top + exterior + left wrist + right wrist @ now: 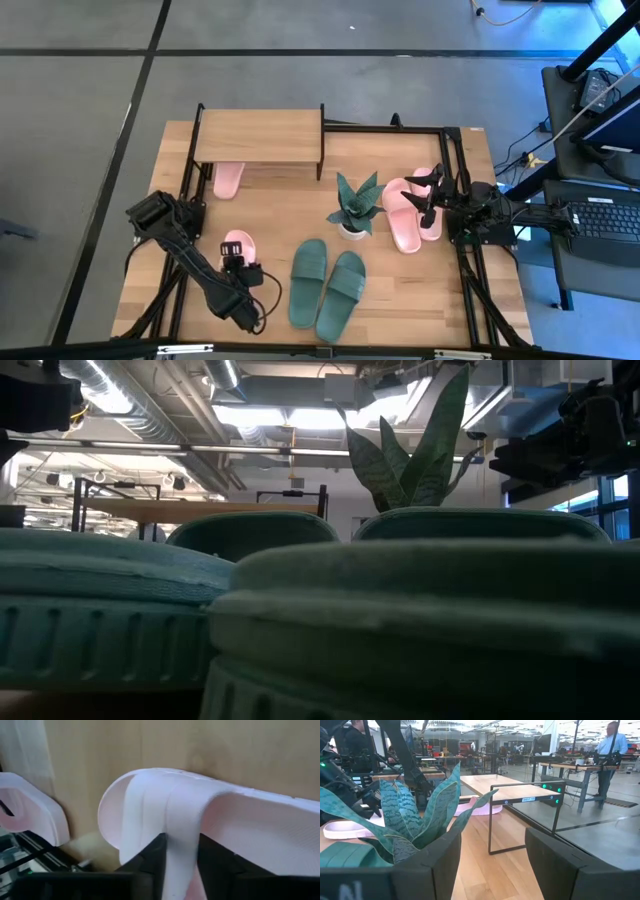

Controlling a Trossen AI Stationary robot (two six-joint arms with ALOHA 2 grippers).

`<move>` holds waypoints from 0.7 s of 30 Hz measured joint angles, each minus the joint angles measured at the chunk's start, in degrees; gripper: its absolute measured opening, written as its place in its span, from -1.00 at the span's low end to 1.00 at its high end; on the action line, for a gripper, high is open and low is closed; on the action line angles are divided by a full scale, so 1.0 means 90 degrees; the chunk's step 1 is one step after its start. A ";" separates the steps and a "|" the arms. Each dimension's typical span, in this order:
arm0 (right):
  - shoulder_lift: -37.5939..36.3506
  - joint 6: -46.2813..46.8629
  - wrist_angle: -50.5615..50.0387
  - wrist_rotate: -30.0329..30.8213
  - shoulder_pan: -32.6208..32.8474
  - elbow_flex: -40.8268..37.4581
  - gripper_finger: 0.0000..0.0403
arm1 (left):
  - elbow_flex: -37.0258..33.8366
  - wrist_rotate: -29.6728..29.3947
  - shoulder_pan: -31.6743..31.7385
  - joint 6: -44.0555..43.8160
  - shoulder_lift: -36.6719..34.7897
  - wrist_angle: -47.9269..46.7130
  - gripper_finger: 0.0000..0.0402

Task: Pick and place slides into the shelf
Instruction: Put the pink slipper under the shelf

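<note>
My left gripper (238, 264) is near the table's near left part, shut on a pale pink slide (237, 244). Another pale pink slide (228, 180) lies under the shelf (260, 138), which has a light wooden top and black legs, at the far left. A pale pink pair (405, 218) lies on the right, and my right gripper (428, 195) hovers open over it. The dark green pair (328, 285) lies flat near the near edge and fills the low view (300, 610). My left gripper holds the pale pink slide by its wide strap (182, 845), pinched between the two fingers (150, 862). The fingers come at it slanting down from the near side. The sole (260, 830) stretches away beyond the strap. Whether it is clear of the table I cannot tell.
A green spiky potted plant (355, 205) stands mid-table between the shelf and the pink pair, close in front of my right gripper (492, 870). Black frame rails run along the table's left and right sides. Bare wood (270, 215) lies in front of the shelf.
</note>
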 joint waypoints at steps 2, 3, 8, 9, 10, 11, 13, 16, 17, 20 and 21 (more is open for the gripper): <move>0.0000 0.0000 -0.0001 0.0000 0.0001 0.0000 0.10 | 0.0000 -0.0007 0.0004 0.0000 0.0000 -0.0114 -0.72; 0.0000 0.0000 0.0001 -0.0002 0.0001 0.0000 0.10 | 0.0000 -0.0007 0.0007 0.0000 0.0000 -0.0175 -0.79; 0.0000 -0.0001 -0.0001 -0.0001 0.0000 0.0000 0.10 | -0.0005 -0.0033 0.0055 -0.0153 -0.0123 -0.0437 -0.94; 0.0000 -0.0004 0.0000 0.0000 0.0000 0.0000 0.10 | -0.0005 -0.0076 0.0092 -0.0246 -0.0187 -0.0502 -0.94; 0.0000 -0.0007 -0.0001 0.0000 -0.0001 0.0001 0.10 | -0.0005 -0.0118 0.0132 -0.0324 -0.0270 -0.0553 -0.94; 0.0000 -0.0008 -0.0001 0.0000 0.0001 0.0000 0.10 | -0.0005 -0.0161 0.0175 -0.0354 -0.0359 -0.0597 -0.96; 0.0000 -0.0012 0.0001 0.0000 0.0001 0.0000 0.10 | -0.0005 -0.0291 0.0272 -0.0378 -0.0550 -0.0634 -0.97; 0.0000 -0.0024 0.0000 0.0000 -0.0001 0.0000 0.10 | -0.0005 -0.0826 0.0448 -0.0361 -0.0864 -0.0721 -0.97; -0.0001 -0.0031 0.0000 0.0000 -0.0001 0.0000 0.10 | -0.0005 -0.1028 0.0542 -0.0348 -0.0965 -0.0788 -0.98; 0.0000 -0.0035 -0.0001 0.0000 -0.0001 0.0000 0.10 | -0.0005 -0.1519 0.0931 -0.0139 -0.1169 -0.1074 -0.98; 0.0000 -0.0037 0.0000 0.0000 0.0001 0.0000 0.10 | -0.0005 -0.1637 0.1092 0.0104 -0.1210 -0.1119 -0.98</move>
